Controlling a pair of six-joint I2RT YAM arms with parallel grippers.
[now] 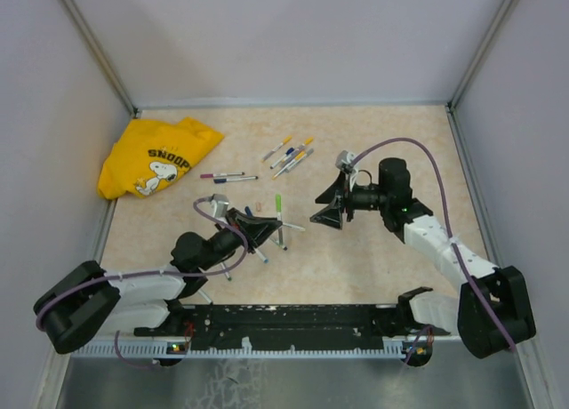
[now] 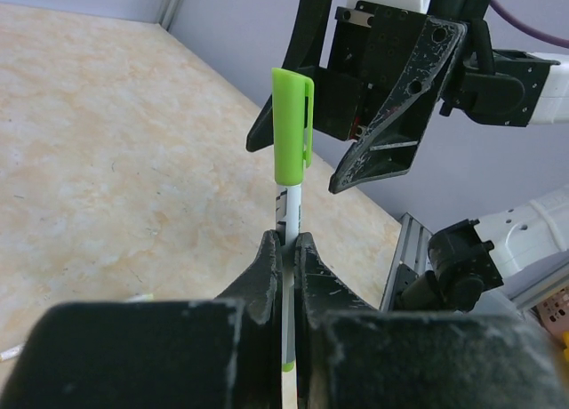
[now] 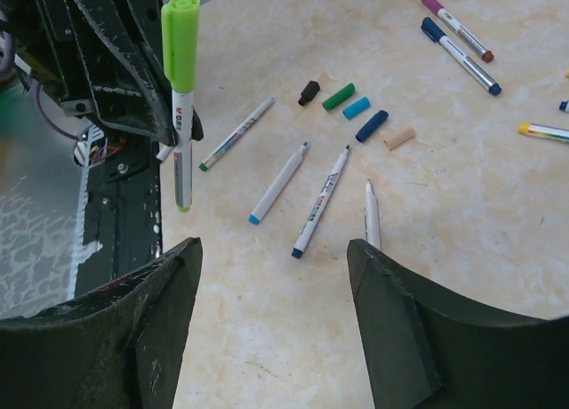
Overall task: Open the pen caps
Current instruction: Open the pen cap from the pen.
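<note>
My left gripper [image 1: 260, 230] [image 2: 284, 245] is shut on the grey-white barrel of a pen, which it holds upright. The pen's lime-green cap [image 2: 292, 124] [image 3: 180, 31] [image 1: 278, 202] is still on, above the fingers. My right gripper [image 1: 324, 210] [image 3: 274, 249] is open and empty. It faces the green cap from a short distance, and its dark fingers [image 2: 400, 116] stand behind the cap without touching it. Loose pen caps lie on the table: black [image 3: 308, 92], green [image 3: 339, 96], light blue [image 3: 356, 108], dark blue [image 3: 372, 125] and peach [image 3: 399, 139].
Several uncapped pens [image 3: 321, 201] lie below my left gripper. Capped pens [image 3: 460, 55] lie further back, in a cluster [image 1: 289, 151] and a pair [image 1: 227, 175]. A yellow Snoopy shirt [image 1: 156, 160] sits at the back left. A black rail [image 1: 293, 320] runs along the near edge.
</note>
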